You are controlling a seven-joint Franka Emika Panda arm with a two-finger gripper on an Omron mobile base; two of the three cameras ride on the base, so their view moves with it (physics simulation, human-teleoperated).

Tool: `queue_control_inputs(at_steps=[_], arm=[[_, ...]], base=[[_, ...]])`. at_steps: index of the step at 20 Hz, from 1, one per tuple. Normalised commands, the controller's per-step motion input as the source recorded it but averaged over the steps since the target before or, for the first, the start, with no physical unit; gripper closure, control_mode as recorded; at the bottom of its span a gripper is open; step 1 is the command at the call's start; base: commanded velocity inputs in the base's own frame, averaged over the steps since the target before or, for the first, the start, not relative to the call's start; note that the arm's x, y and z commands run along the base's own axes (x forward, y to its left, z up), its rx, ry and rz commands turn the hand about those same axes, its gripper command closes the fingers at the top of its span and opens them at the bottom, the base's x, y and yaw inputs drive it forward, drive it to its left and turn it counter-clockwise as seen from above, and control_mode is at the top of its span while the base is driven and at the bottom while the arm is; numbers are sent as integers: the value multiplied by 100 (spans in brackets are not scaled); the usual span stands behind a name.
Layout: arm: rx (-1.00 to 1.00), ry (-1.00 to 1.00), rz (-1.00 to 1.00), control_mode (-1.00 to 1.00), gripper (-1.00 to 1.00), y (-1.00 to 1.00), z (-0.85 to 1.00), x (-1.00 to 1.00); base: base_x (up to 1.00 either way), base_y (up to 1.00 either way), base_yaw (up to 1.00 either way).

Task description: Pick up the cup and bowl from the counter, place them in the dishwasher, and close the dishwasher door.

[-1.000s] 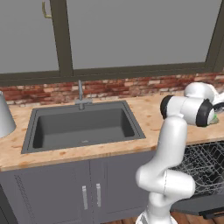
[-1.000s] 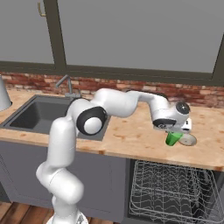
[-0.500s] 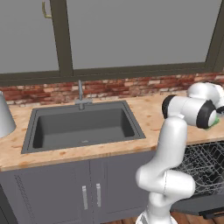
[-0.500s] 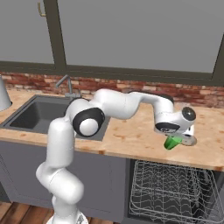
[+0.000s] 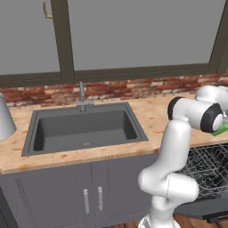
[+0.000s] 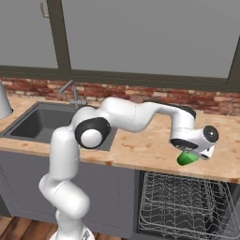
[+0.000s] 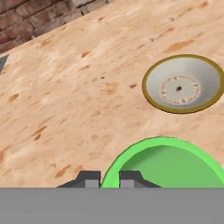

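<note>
Gripper (image 7: pixel 105 180): narrow — its two tips pinch the cup's rim, one inside, one outside.
Cup (image 6: pixel 188 158): green, tilted, held above the counter's front edge, over the rack.
Bowl (image 7: pixel 183 84): on the counter (image 6: pixel 140 147), near the cup — apart from it.
Rack (image 6: pixel 180 201): below the counter's edge.

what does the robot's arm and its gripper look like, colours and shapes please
The arm is glossy white, built of rounded tubular links with bulging elbows. Its joints show as white round caps ringed in black, one large cap facing the right base camera. The gripper ends in two small dark grey, blocky jaws with paler inner faces. No cables are visible.
</note>
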Motion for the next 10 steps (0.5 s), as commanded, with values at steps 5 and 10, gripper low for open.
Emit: queue_control_inputs(at_steps=[5, 10], arm=[[3, -6, -26, -100, 100, 0, 0, -34], [0, -4, -16, -100, 100, 0, -16, -24]], base=[[0, 0, 0], [0, 0, 0]])
